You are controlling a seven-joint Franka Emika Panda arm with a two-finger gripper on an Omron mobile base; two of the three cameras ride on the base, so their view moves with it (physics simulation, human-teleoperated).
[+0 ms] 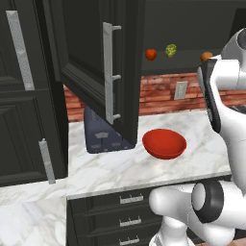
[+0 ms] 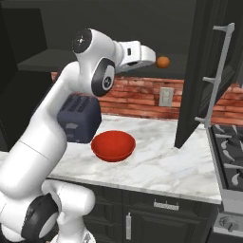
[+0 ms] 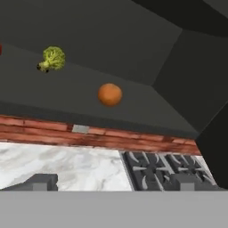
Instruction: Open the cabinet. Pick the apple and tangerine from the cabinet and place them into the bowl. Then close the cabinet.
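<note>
Claw (image 3: 114, 181) spread wide, nothing between its fingers, and it's up at cabinet height, pointed into the open cabinet (image 1: 192, 24). Dead ahead of it on the shelf sits the tangerine (image 3: 110, 94), apart from the tips, no contact. In the right base view the hand is just beside that same orange fruit, the tangerine (image 2: 163, 62) peeking out past the wrist.

Further along the shelf, a yellow-green bumpy thing (image 3: 52, 58) that looks like broccoli, and beyond that the apple (image 1: 151, 54), red and glossy. So from the left base view the row on the shelf reads apple, broccoli (image 1: 171, 50), tangerine (image 1: 206, 56), the last half hidden by the arm.

Both doors hang open: one door (image 1: 103, 67) with its silver bar handle (image 1: 110, 72) swung out on the left, the other door (image 2: 204, 71) out on the right.

Down below, the bowl (image 1: 164, 143) sits on the marble surface (image 1: 202, 139), red, shallow, with nothing in it. Just beside it stands the toaster (image 2: 79, 118). A stove (image 2: 230, 152) sits at the surface's right end.
</note>
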